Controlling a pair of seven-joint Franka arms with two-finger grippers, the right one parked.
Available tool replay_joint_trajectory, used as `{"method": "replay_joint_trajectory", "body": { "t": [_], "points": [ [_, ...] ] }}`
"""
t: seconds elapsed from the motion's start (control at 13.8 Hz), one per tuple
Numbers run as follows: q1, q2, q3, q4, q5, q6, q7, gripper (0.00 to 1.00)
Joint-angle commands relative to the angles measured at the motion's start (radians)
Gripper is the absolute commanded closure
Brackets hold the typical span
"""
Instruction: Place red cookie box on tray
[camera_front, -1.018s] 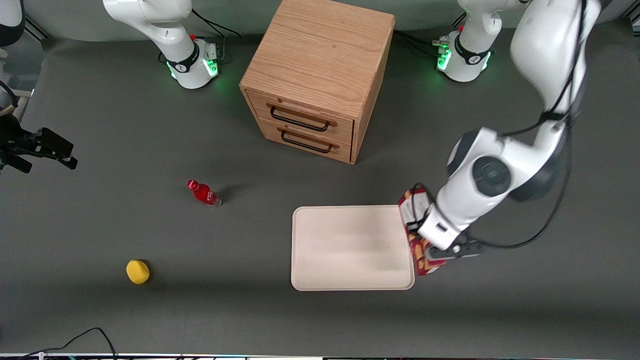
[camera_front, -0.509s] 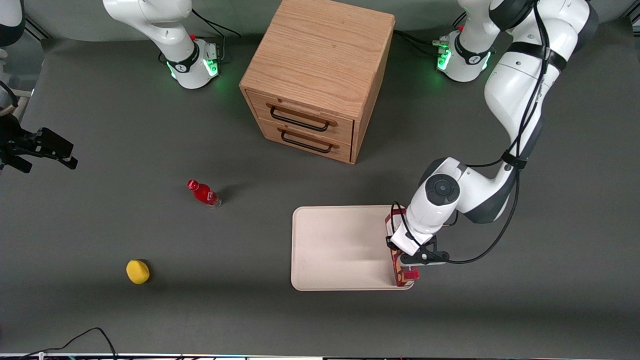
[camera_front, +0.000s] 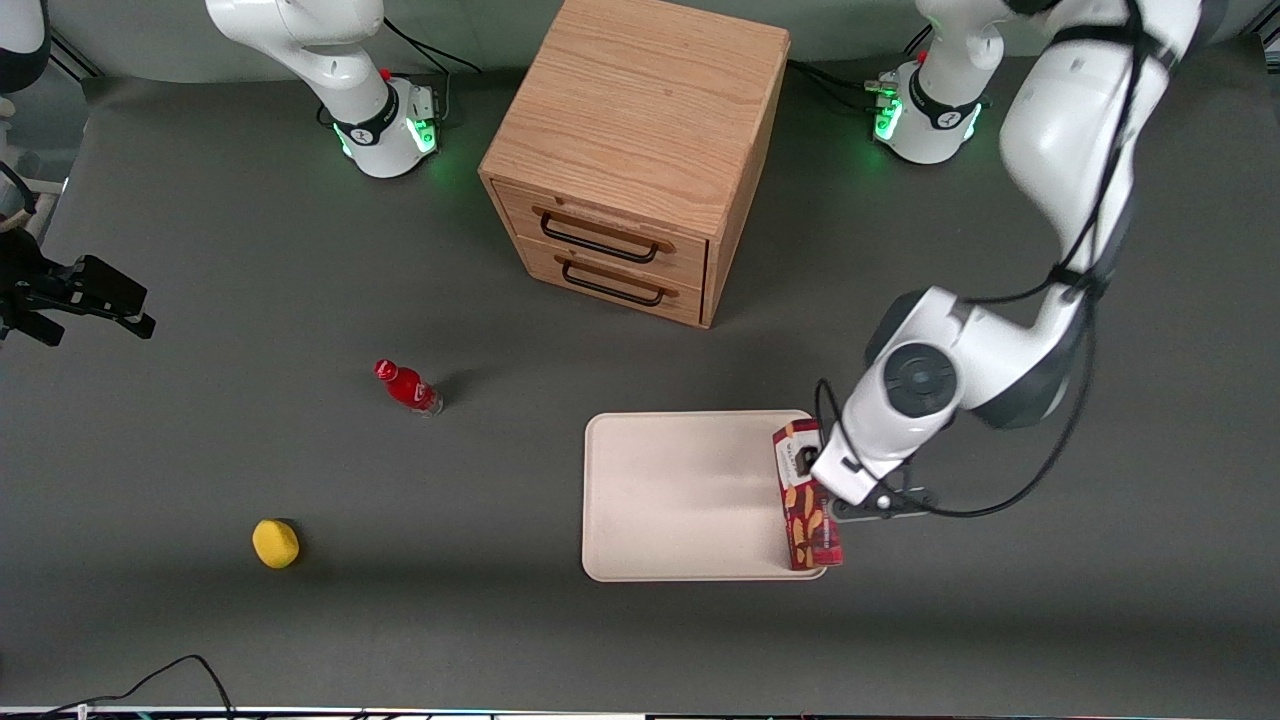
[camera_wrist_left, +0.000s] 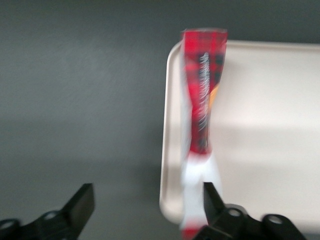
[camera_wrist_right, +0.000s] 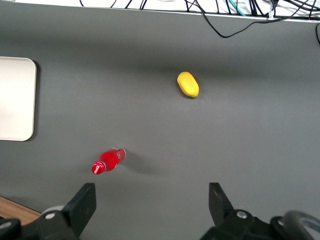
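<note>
Dark-red and slim, the red cookie box (camera_front: 806, 497) sits on the tray (camera_front: 690, 495), right along the short rim at the working arm's end, so the placing looks pretty much done. The hand (camera_front: 848, 492) is just beside the box, and in the wrist view its fingers (camera_wrist_left: 212, 200) are spread wide with nothing between them: one is close to the box's white end, the other is out over the bare grey surface (camera_front: 300, 620). All that seems left is pulling the arm away. The box's long axis runs parallel to that short rim, with the white end pointing away from the front camera toward the wooden drawer cabinet (camera_front: 640, 150).
</note>
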Motion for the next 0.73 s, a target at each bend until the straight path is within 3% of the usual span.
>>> {"method": "replay_joint_trajectory", "body": {
  "t": [0.0,0.15,0.36,0.65],
  "points": [
    [0.029,-0.246,0.097,-0.005,-0.190,-0.277,0.233,0.00],
    [0.025,-0.376,0.189,-0.001,-0.251,-0.448,0.340,0.00],
    [0.022,-0.551,0.312,-0.055,-0.282,-0.640,0.451,0.00],
    [0.021,-0.819,0.427,-0.384,-0.282,-0.550,0.614,0.00]
  ]
}}
